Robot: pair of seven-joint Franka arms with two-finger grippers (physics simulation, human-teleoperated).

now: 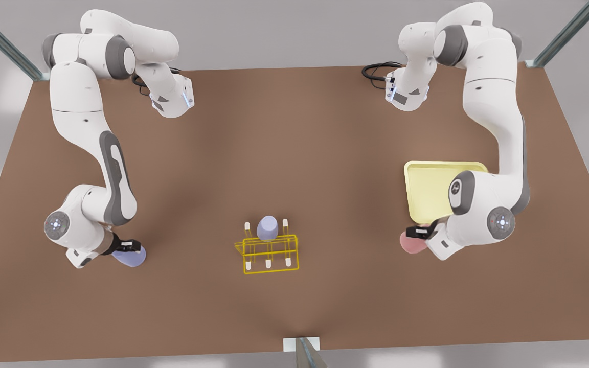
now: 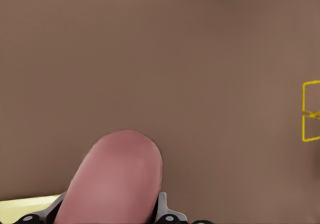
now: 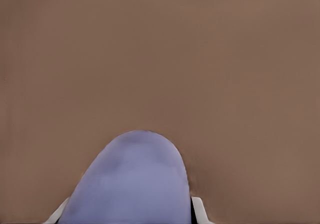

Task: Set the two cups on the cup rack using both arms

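Note:
The yellow wire cup rack (image 1: 269, 254) stands near the table's front middle, with a lavender cup (image 1: 267, 228) upside down on one of its back pegs. At the front view's right, my left gripper (image 1: 420, 233) is shut on the pink cup (image 1: 410, 244), held tilted by the tray's near corner. In the left wrist view the pink cup (image 2: 116, 176) sits between the fingers (image 2: 163, 210), and the rack's edge (image 2: 311, 111) shows far off. At the front view's left, my right gripper (image 1: 126, 246) is shut on the other lavender cup (image 1: 131, 257), seen close in the right wrist view (image 3: 132, 184).
A flat pale-yellow tray (image 1: 430, 186) lies behind the left gripper, partly under that arm. The brown table (image 1: 294, 143) spreads wide between both arms and the rack. A small post (image 1: 302, 350) stands at the table's front edge.

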